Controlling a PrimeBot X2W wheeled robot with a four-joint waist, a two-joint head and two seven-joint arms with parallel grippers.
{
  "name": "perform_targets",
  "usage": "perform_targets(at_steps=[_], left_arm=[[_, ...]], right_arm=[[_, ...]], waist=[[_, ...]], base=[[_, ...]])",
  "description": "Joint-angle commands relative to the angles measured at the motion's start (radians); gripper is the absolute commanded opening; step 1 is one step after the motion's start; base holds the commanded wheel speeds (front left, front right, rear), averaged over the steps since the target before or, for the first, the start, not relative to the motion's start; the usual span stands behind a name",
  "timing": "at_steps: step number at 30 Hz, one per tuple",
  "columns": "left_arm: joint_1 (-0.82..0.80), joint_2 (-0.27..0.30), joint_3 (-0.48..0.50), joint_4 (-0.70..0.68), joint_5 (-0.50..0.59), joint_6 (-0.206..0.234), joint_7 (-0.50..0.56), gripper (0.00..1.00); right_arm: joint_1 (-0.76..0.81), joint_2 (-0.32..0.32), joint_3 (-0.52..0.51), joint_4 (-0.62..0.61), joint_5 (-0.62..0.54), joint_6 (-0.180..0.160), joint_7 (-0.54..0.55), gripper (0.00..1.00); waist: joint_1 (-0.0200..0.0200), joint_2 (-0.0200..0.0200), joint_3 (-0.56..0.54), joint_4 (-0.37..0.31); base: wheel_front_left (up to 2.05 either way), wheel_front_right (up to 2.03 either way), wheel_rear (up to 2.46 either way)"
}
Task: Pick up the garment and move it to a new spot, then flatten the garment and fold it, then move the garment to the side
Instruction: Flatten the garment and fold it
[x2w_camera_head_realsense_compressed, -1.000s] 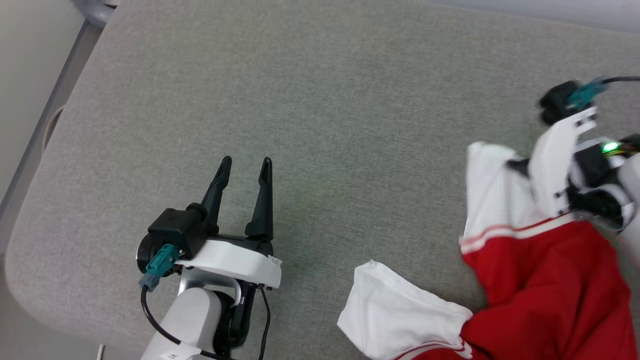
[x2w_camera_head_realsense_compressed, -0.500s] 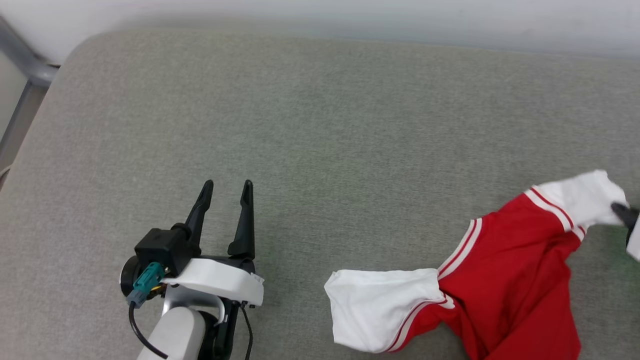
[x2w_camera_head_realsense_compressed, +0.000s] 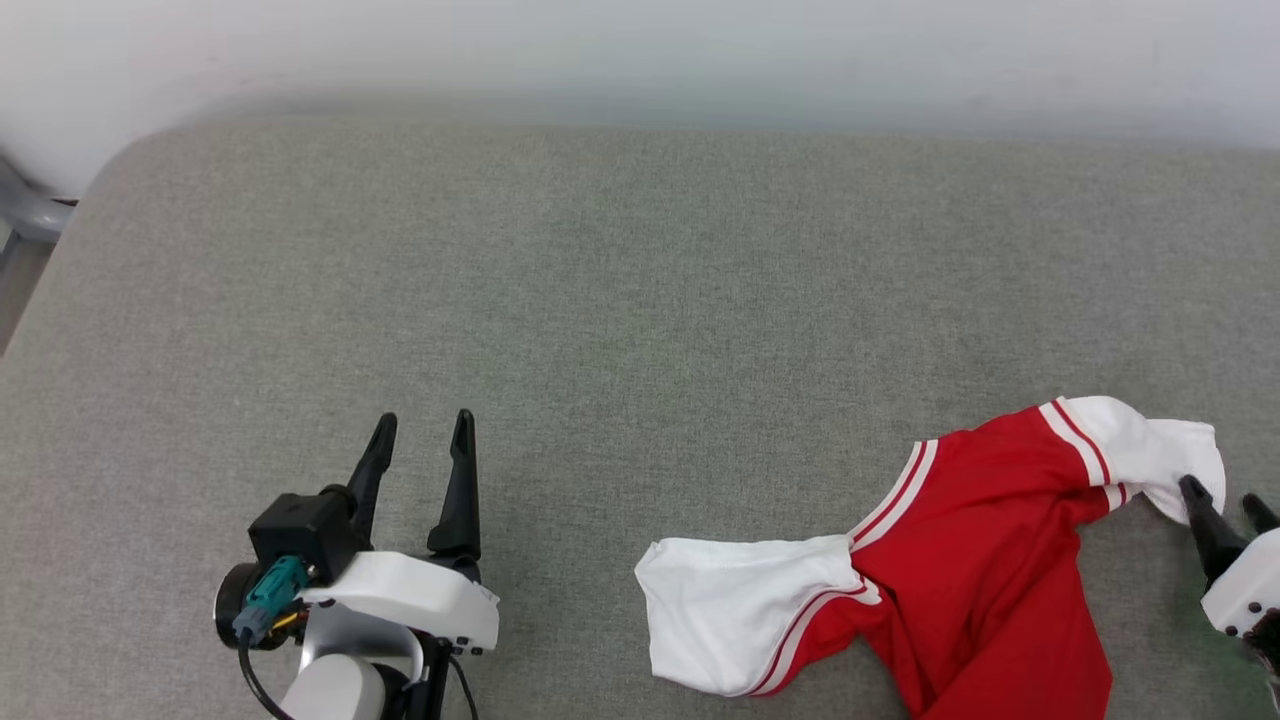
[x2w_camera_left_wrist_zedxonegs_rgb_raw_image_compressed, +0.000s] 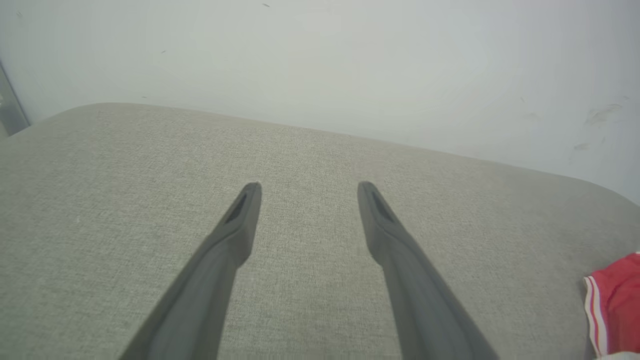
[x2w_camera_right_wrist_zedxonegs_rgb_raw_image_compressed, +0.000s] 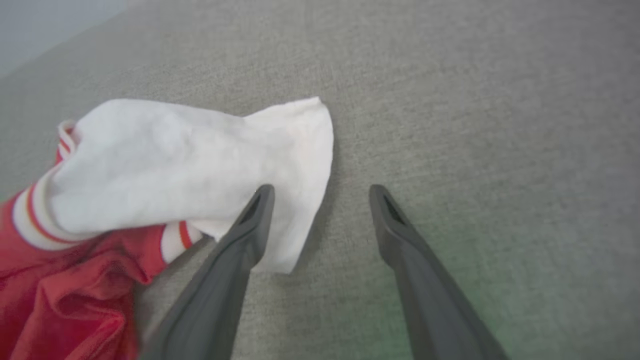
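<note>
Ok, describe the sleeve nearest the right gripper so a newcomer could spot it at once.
On the grey cushion, find the red garment at the near right. Its rightmost white sleeve lies beside the open right gripper. The other white sleeve points left, toward the left gripper.

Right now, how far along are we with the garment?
Done so far: the garment lies on the grey cushion, held by neither gripper. In hand: the right gripper stands open at its white sleeve; the left gripper hovers open over bare cushion. Left: it is rumpled, so flattening, folding and moving aside.
</note>
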Motion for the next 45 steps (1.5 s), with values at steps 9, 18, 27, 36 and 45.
perform_targets(at_steps=[9,18,27,36,45], left_arm=[[0.042,0.023,0.007,-0.002,-0.013,0.013,0.028,1.00],[0.023,0.059,-0.013,-0.022,-0.017,0.007,0.119,1.00],[-0.043,0.093,-0.120,-0.024,-0.026,-0.063,0.368,1.00],[-0.126,0.125,-0.261,0.023,-0.048,-0.150,0.710,1.00],[-0.202,0.179,-0.402,0.114,-0.014,-0.214,0.956,1.00]], right_arm=[[0.118,0.128,-0.139,-0.208,-0.239,-0.001,-0.210,1.00],[0.281,0.250,-0.099,-0.571,-0.394,-0.001,-0.187,1.00],[0.403,0.325,-0.042,-0.820,-0.463,-0.001,-0.099,1.00],[0.426,0.346,-0.002,-0.905,-0.457,-0.001,-0.062,1.00],[0.383,0.355,-0.007,-0.887,-0.436,-0.001,-0.064,1.00]], waist=[[0.0000,0.0000,-0.069,0.004],[0.0000,0.0000,-0.106,-0.014],[0.0000,0.0000,-0.096,-0.075],[0.0000,0.0000,-0.049,-0.153],[0.0000,0.0000,0.007,-0.185]], base=[[0.00,0.00,0.00],[0.00,0.00,0.00],[0.00,0.00,0.00],[0.00,0.00,0.00],[0.00,0.00,0.00]])
